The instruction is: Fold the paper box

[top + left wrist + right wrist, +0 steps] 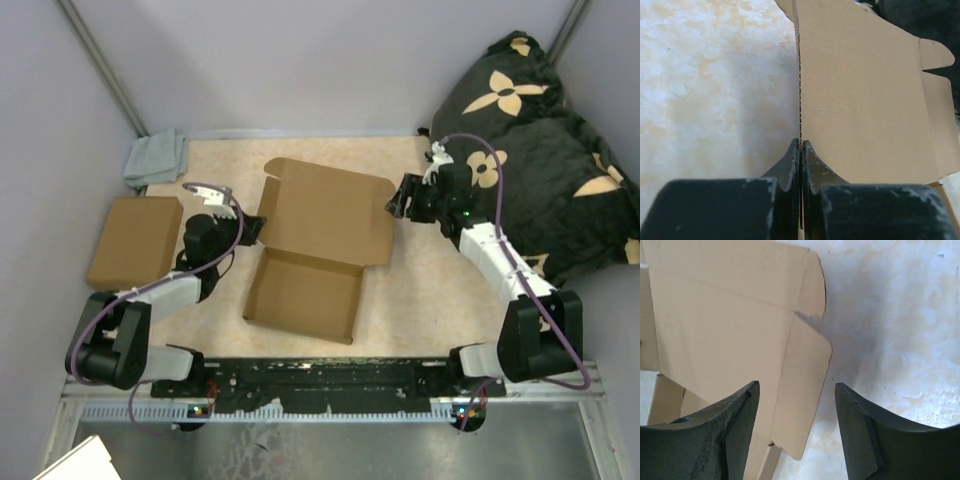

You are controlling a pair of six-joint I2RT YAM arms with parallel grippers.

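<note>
The paper box [327,213] is brown cardboard in the middle of the table, its shallow tray [305,296] formed at the near side and its lid panel open toward the back. My left gripper [252,229] is at the lid's left edge. In the left wrist view it [800,143] is shut on a thin cardboard flap seen edge-on, with the lid panel [865,95] to its right. My right gripper [398,206] is at the lid's right edge. In the right wrist view it [796,390] is open, with the rounded side flap [805,385] between its fingers, untouched.
A second, closed brown box [135,240] lies at the left. A grey cloth [157,157] is at the back left corner. A black cushion with tan flowers [545,150] fills the right side. A black rail [330,378] runs along the near edge.
</note>
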